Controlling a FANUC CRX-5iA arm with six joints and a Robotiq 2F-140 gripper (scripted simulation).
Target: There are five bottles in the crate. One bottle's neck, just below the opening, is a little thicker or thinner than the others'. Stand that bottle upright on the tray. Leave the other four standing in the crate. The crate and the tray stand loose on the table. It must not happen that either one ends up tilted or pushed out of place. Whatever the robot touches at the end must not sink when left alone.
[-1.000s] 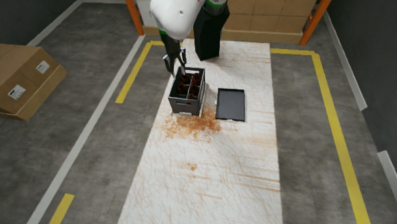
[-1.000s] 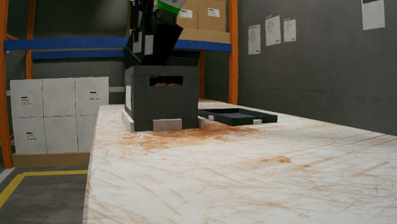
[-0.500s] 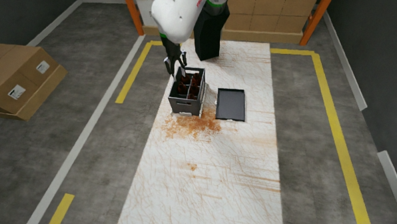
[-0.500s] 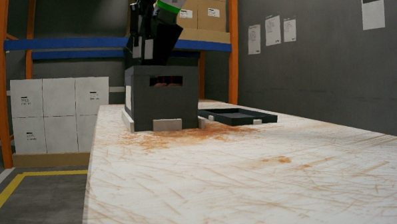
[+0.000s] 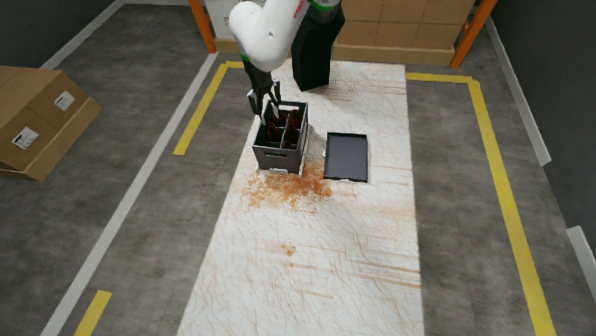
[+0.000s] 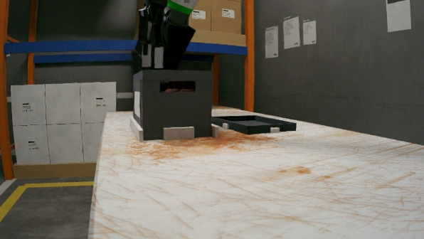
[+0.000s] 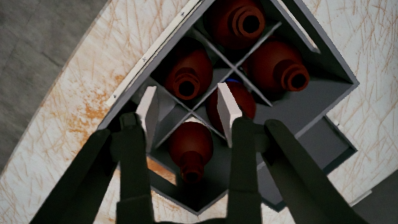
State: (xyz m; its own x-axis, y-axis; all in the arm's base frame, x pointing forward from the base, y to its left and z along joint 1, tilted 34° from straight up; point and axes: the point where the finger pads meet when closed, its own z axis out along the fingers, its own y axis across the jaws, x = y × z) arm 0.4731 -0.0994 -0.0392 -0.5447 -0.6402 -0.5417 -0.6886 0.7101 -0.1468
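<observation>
While dividers separate bottles (image 7: 192,145) | fingers (image 5: 264,102) (image 6: 152,58) partly open (nothing gripped) | tray (image 5: 346,157) (image 6: 289,126) (image 7: 345,156) beside crate (image 5: 278,159) (image 6: 176,110) (image 7: 345,90)

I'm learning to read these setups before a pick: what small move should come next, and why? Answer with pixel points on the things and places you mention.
Probably a small sideways shift of the hand (image 5: 270,112) (image 6: 152,65) (image 7: 189,112), before any lowering. In the wrist view its fingers stand apart with a bottle neck roughly centred between them, but one finger partly covers a bottle (image 7: 246,102) in the crate (image 5: 280,160) (image 6: 178,110) (image 7: 325,107).
</observation>
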